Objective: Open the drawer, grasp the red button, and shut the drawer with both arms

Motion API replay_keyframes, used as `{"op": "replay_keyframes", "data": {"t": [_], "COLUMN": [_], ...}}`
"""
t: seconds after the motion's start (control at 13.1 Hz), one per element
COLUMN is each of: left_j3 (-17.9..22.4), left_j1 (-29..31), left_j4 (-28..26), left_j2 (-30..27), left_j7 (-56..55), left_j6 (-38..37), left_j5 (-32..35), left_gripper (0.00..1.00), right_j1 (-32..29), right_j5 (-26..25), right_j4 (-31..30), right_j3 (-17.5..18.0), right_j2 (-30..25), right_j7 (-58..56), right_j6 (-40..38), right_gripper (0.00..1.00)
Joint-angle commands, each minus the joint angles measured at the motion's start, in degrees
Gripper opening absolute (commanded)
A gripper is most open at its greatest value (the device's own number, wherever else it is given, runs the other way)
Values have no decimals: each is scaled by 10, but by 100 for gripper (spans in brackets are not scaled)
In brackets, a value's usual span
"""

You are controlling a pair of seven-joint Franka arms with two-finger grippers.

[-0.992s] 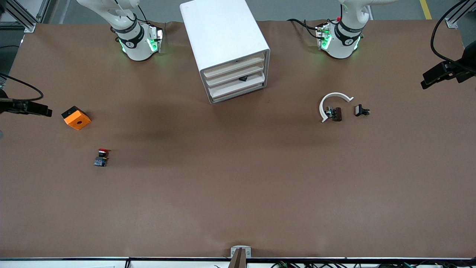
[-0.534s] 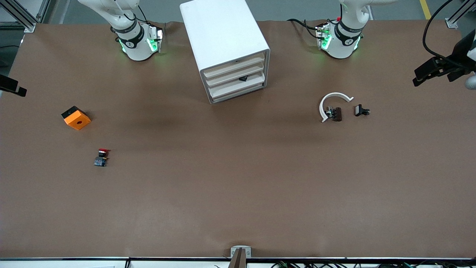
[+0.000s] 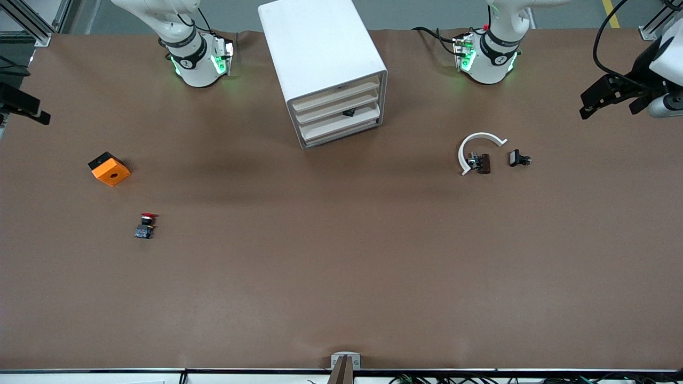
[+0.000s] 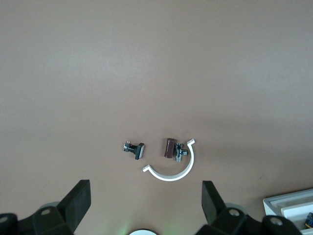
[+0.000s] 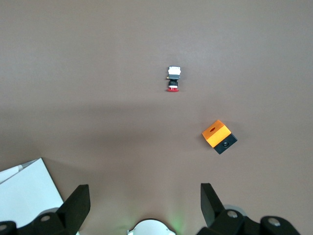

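The front view looked down from high across the surface (image 3: pixel 341 277), facing both bases. Each wrist view looked straight down from well above. The left wrist shared the white arc (image 4: pixel 172 169) (image 3: pixel 476 145) with it; the right wrist shared the orange block (image 5: pixel 219 136) (image 3: pixel 109 169).

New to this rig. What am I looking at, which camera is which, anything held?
Two white robot arms bolted along one table edge, each ending in a two-finger pincer. The wide picture comes from a high camera facing them. The other two come from cameras on the wrists, looking down past open fingers. The left pincer hangs over its end of the table, the right pincer over the other end. Both hold nothing. On the table: a white cabinet with its middle drawer shut, a red-capped button, an orange block, a white arc and small dark parts.
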Motion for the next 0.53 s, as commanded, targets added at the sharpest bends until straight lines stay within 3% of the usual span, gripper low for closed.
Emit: {"op": "replay_keyframes", "data": {"t": [0.0,0.15,0.46], "left_j3": [-6,-6,-6], "left_j1": [2,2,1], "left_j4": [-34,-33,-22], "left_j2": [-15,-12,-8], "left_j7": [9,8,9], "left_j6": [9,12,12], "left_j5": [-7,-7,-10], "left_gripper": [100,100,100], "right_j1": [32,32,33], "right_j5": [-15,-15,-16], "right_j4": [-86,-121,-122], "right_j3": [-19,-18,-19], "right_j2": [-66,-91,-93], "right_j7": [-5,-10,-11], "right_j6": [44,62,65], "right_gripper": [100,100,100]}}
